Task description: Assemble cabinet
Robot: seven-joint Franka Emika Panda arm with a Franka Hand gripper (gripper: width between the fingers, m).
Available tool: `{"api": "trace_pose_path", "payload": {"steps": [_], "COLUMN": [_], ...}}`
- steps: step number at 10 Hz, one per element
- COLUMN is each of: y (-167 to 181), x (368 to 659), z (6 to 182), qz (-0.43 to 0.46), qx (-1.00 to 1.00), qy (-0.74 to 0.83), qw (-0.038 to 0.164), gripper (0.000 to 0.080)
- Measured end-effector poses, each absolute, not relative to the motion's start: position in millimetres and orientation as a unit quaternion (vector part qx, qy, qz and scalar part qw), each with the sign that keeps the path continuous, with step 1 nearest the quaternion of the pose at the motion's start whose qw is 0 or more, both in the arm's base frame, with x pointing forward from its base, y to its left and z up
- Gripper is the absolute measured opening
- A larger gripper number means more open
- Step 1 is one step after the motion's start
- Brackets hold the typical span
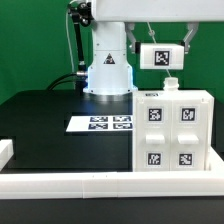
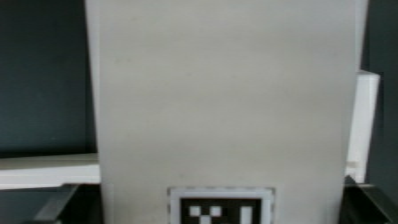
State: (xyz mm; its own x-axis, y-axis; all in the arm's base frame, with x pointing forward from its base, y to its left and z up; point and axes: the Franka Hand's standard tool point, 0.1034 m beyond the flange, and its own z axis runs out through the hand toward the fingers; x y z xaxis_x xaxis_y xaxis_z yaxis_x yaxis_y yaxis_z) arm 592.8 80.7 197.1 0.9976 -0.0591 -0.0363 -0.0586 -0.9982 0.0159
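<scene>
The cabinet (image 1: 172, 130) is a large white box at the exterior view's right, its front two tall tagged doors. My gripper (image 1: 166, 52) hangs above the cabinet's top and is shut on a white cabinet part (image 1: 160, 56) with a black-and-white tag. In the wrist view that part (image 2: 217, 100) is a long white panel filling the middle, its tag near my gripper (image 2: 217, 212). My dark fingers (image 2: 50, 208) show at either side of it. A small white piece (image 1: 170, 83) shows just above the cabinet top, below the gripper.
The marker board (image 1: 103, 123) lies flat on the black table left of the cabinet. A low white border rail (image 1: 90, 180) runs along the front edge, with a short piece (image 1: 5, 150) at the left. The robot base (image 1: 108, 70) stands behind.
</scene>
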Motion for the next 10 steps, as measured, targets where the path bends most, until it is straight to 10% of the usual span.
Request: {"api": "trace_pose_path", "payload": {"steps": [10], "y": [102], "x": [592], "z": [175.0], "qz": [-0.007], "qx": [1.000], "qy": [-0.029], "qw": [0.007], "gripper": [0.0554]}}
